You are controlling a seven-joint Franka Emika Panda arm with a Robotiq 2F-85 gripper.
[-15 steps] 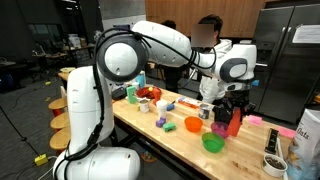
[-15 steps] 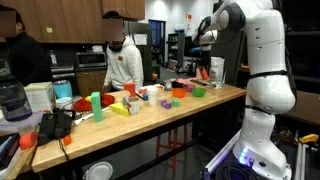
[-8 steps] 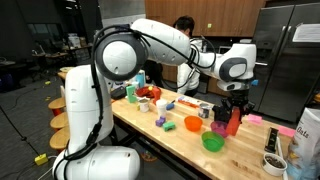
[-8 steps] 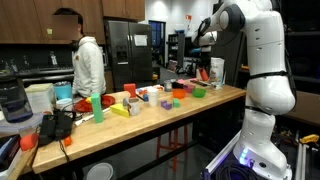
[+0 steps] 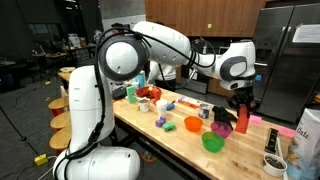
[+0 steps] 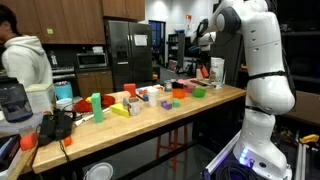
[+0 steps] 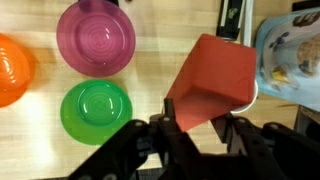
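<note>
Red block (image 7: 215, 82) is hanging tilted over the wooden table (image 7: 30, 140), with the gripper (image 7: 200, 128) clamping down on it. It's held just beside the green bowl (image 7: 95, 110), and the purple bowl (image 7: 95, 40) is lying a bit further off.

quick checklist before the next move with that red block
1. Grip: the tool is shut on the red block, with a finger on each side. Ok.
2. Block contents: none, it is solid. Ok.
3. Green bowl: empty and apart from the block. Ok.
4. Purple bowl: empty and well apart from the block. Ok.
5. Gap to the packet: the block overlaps it in the wrist view. Cannot tell.
6. Person: at the far end of the table, away from the arm. Ok.
</note>
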